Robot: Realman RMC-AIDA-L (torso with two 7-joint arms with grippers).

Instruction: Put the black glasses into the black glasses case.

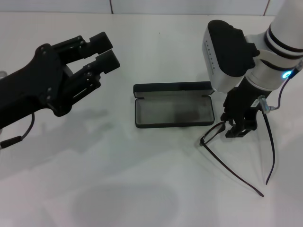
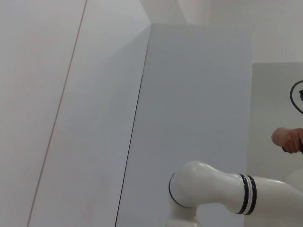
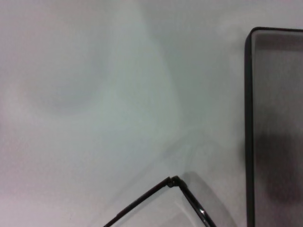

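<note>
Down, right gripper (image 1: 239,126) on black glasses (image 1: 215,131).

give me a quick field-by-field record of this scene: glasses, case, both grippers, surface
black glasses: on the table, right of the case, temple arms unfolded
black glasses case: open, lid up at the back, greyish lining bare
right gripper: down at the front of the glasses frame; grip cannot be confirmed
left gripper: raised left of the case, fingers apart, holding nothing
table: white
task state: glasses not yet in the case
</note>
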